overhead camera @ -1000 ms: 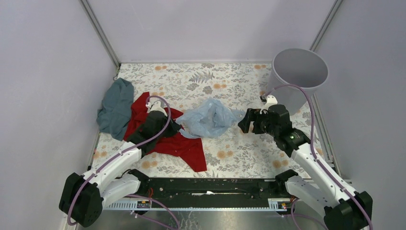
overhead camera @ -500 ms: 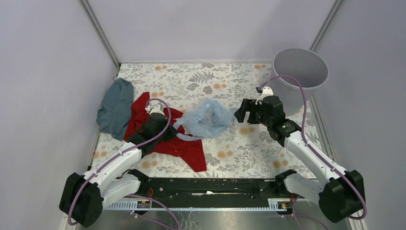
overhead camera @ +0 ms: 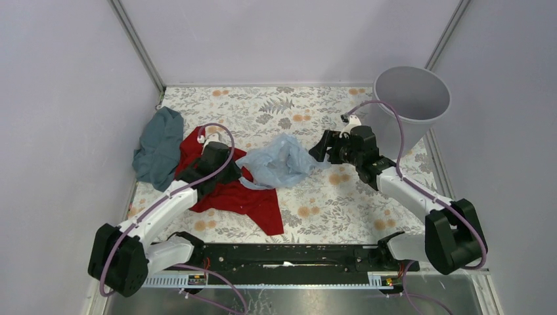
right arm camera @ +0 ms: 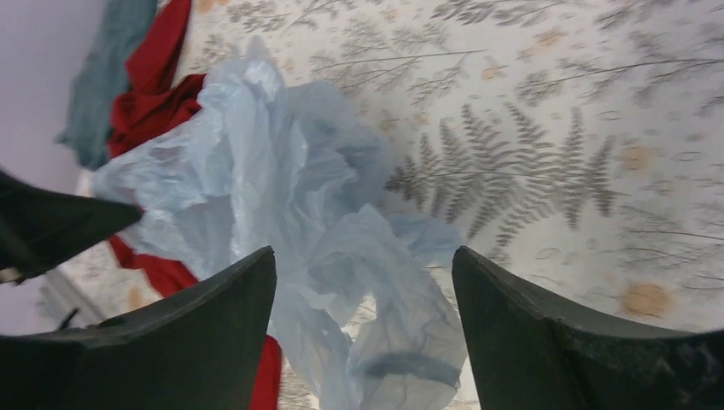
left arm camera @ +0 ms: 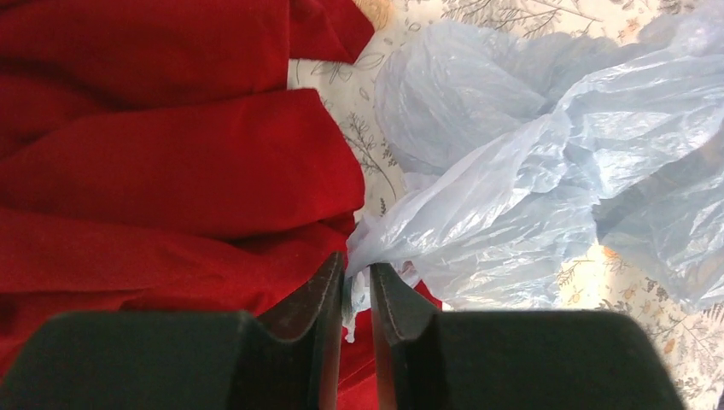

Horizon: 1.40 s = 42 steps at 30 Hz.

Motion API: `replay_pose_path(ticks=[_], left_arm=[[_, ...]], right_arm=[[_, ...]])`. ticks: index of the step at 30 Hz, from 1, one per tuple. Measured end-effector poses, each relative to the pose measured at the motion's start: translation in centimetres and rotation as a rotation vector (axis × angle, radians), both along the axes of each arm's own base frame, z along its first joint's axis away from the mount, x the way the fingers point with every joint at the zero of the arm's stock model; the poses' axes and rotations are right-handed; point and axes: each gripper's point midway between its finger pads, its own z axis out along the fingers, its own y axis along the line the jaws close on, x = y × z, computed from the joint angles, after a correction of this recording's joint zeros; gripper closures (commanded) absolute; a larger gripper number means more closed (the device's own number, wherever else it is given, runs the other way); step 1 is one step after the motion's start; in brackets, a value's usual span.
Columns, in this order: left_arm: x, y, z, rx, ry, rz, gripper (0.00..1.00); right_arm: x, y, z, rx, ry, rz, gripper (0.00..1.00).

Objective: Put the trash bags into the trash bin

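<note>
The trash bag [overhead camera: 279, 161], a crumpled pale blue film, lies mid-table, its left edge over the red cloth [overhead camera: 243, 200]. My left gripper [overhead camera: 238, 172] sits at the bag's left corner. In the left wrist view its jaws [left arm camera: 357, 266] stand a narrow slit apart, with a strand of the bag [left arm camera: 512, 171] hanging loose between them. My right gripper [overhead camera: 320, 146] hovers at the bag's right edge, wide open. In the right wrist view the bag [right arm camera: 256, 171] lies just ahead of and between its fingertips [right arm camera: 363, 256]. The grey trash bin [overhead camera: 394, 115] stands upright at the far right.
A teal-grey cloth [overhead camera: 159, 147] lies bunched at the left wall, touching the red cloth. The table has a floral cover [overhead camera: 328, 203]. Walls close in on the left, back and right, with the bin in the back right corner.
My right gripper has moved a little left and back, by the bag's right edge. My left jaws have parted slightly, and the bag has shifted a little left.
</note>
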Motion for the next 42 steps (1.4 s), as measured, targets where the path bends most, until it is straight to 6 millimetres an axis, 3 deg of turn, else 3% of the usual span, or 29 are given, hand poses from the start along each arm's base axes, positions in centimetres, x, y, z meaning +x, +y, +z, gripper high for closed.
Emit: replay_pose_path(ticks=[5, 7, 10, 13, 16, 19, 20, 23, 28, 35, 39, 42], left_arm=[[-0.2, 0.0, -0.5, 0.006, 0.043, 0.015, 0.27], [-0.1, 0.0, 0.7, 0.018, 0.026, 0.018, 0.12], [-0.2, -1.4, 4.4, 0.014, -0.046, -0.011, 0.02], [-1.0, -4.6, 9.2, -0.076, -0.150, -0.087, 0.01], [-2.5, -9.0, 11.3, -0.207, -0.181, -0.186, 0.01], [-3.6, -13.9, 11.1, -0.296, -0.162, -0.280, 0.01], [-3.9, -16.3, 9.9, -0.312, -0.132, -0.320, 0.01], [-4.3, -18.6, 7.4, -0.296, -0.083, -0.357, 0.01], [-4.0, -19.8, 3.8, -0.220, -0.046, -0.352, 0.01], [-2.1, -20.3, 2.7, -0.199, -0.101, -0.339, 0.04], [-1.7, -21.3, -0.7, -0.156, -0.059, -0.374, 0.22], [-1.6, -21.4, -2.4, -0.136, -0.030, -0.395, 0.43]], right_arm=[[-0.8, 2.2, 0.0, 0.124, 0.072, 0.065, 0.38], [-1.3, 2.7, 0.1, 0.153, 0.088, 0.085, 0.41], [-2.7, 2.8, -0.1, 0.181, 0.118, 0.108, 0.46], [-4.4, 2.6, 0.5, 0.214, 0.119, 0.130, 0.57], [-5.3, 2.8, 1.1, 0.242, 0.110, 0.151, 0.79], [-6.0, 2.9, 0.6, 0.273, 0.141, 0.160, 0.87], [-6.3, 3.0, 0.3, 0.282, 0.157, 0.160, 0.87], [-7.7, 3.1, -1.0, 0.325, 0.224, 0.156, 0.86], [-9.8, 2.5, -1.7, 0.374, 0.278, 0.130, 0.84], [-10.5, 1.7, 0.7, 0.402, 0.207, 0.107, 0.83], [-10.8, 1.1, 0.1, 0.381, 0.226, 0.075, 0.83], [-11.2, 0.7, -0.6, 0.367, 0.242, 0.055, 0.81]])
